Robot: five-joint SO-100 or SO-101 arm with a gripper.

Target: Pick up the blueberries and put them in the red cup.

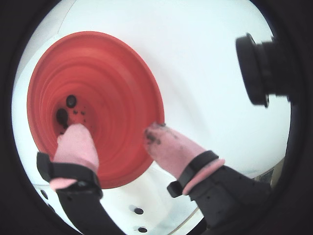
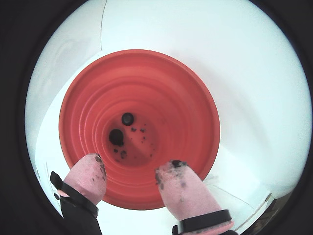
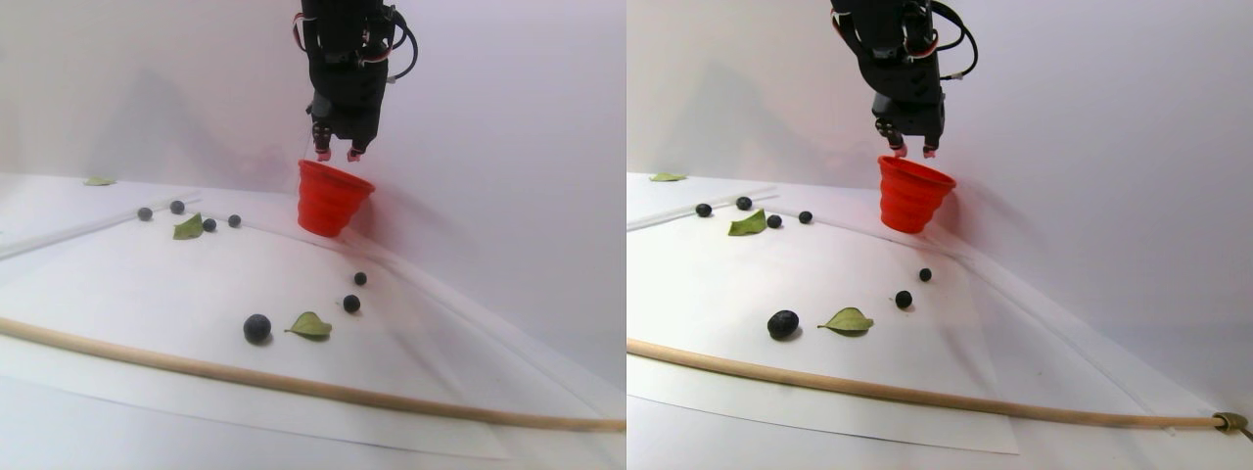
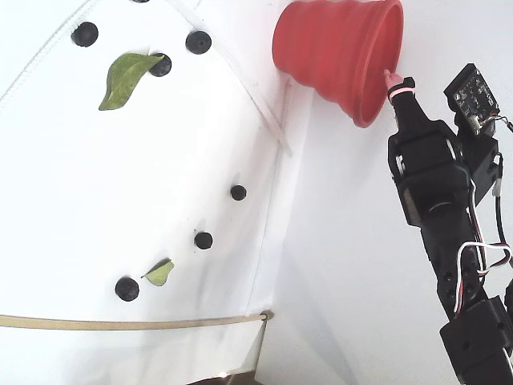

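Blueberries, small round dark blue-black ones, are lying in two places: two [image 2: 127,118] are resting at the bottom of the bright red ribbed cup [image 2: 195,112], while others [image 3: 256,328] are sitting scattered on the white paper-covered counter [image 3: 127,284], well apart from the cup. Directly above the cup's rim, the black robot hand [image 2: 134,174] with its pink-padded fingertips [image 2: 183,188] is hovering, its jaws standing moderately apart and holding nothing; dark stains are showing on the pads. Out on the paper, flat green leaves [image 3: 310,325] are lying among the berries, and a long pale wooden stick [image 3: 294,387] is crossing the near edge. Judging from this, a drop into the cup looks just finished, so the next move is probably calling for lifting clear and reaching toward a remaining berry, avoiding the leaves.
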